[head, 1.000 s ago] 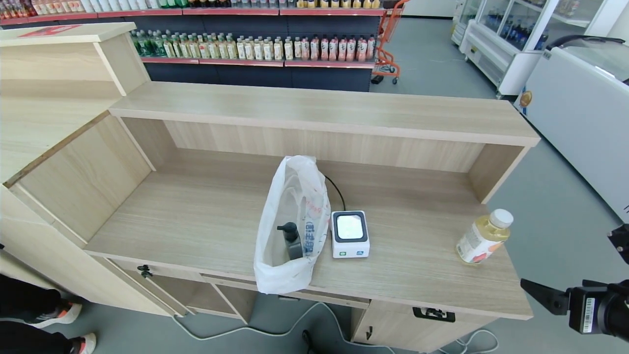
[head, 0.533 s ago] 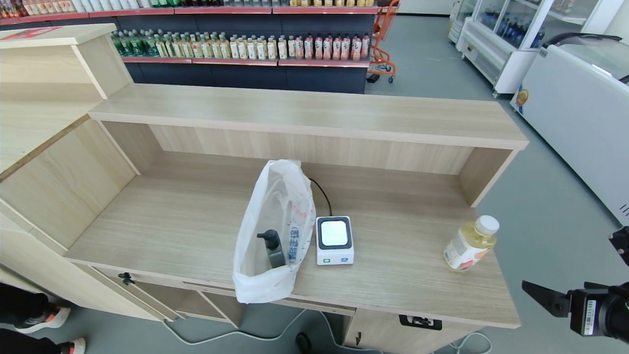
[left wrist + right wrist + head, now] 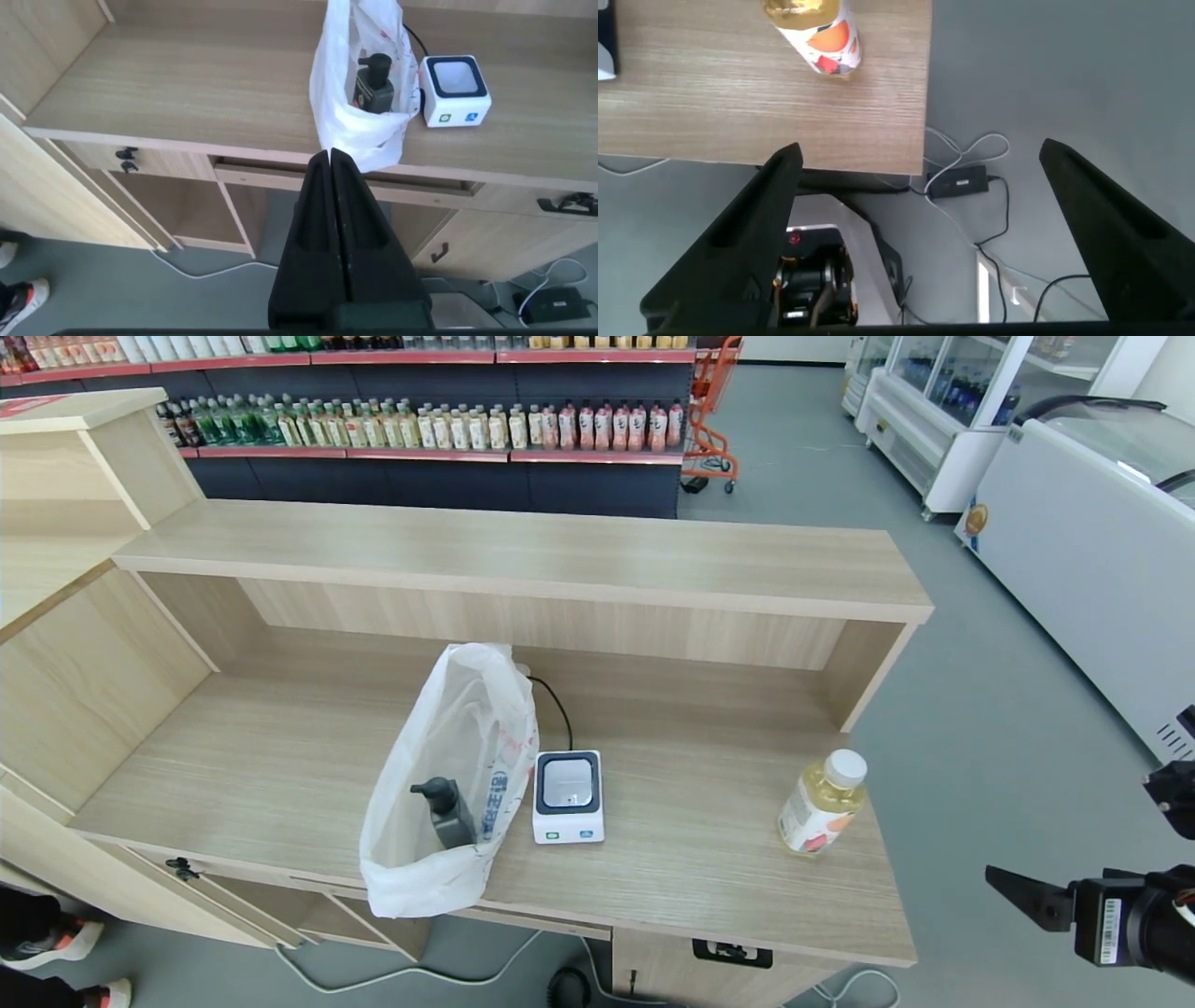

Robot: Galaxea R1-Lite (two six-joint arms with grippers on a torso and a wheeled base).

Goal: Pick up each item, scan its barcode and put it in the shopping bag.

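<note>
left gripper: pinched together, empty | right gripper: wide, empty, off counter edge near bottle | bag: just beside scanner, pump bottle inside

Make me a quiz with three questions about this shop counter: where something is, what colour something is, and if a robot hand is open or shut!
1. Where is the dark pump bottle?
A. on the floor
B. inside the plastic bag
C. on the top board

2. What colour is the cap of the drink bottle?
A. red
B. green
C. white

3. How are the fingers of the left gripper?
A. shut together
B. wide open
C. holding the drink bottle

Answers:
1 B, it stands upright inside the open bag.
2 C, the cap is white above the yellowish drink.
3 A, the two fingers press together with nothing between them.
</note>
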